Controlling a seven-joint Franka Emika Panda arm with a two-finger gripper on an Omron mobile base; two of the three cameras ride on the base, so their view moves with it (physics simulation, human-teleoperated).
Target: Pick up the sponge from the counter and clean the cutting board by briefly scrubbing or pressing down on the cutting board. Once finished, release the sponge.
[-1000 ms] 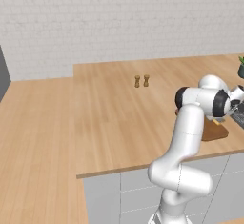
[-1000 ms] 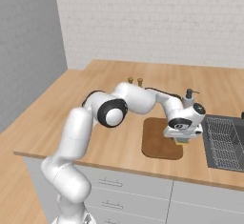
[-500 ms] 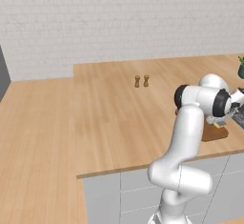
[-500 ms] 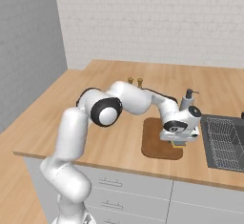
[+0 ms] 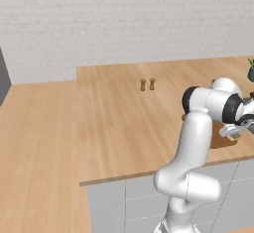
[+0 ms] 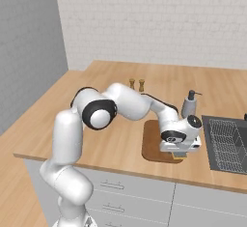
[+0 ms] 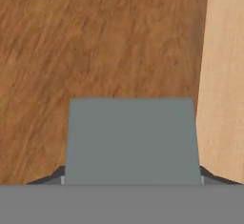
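Counter (image 6: 116, 139) | cutting board (image 6: 153, 144) | hand (image 6: 179, 152) clamps sponge (image 7: 132, 139), pressed on board

white arm (image 5: 198, 143) reaches right over the cutting board (image 5: 222, 138) on the counter (image 5: 114, 113).

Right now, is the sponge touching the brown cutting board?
Touching, it seems. In the right base view the sponge, gripped by the claw, sits pressed on the cutting board's near corner with no gap showing beneath it.
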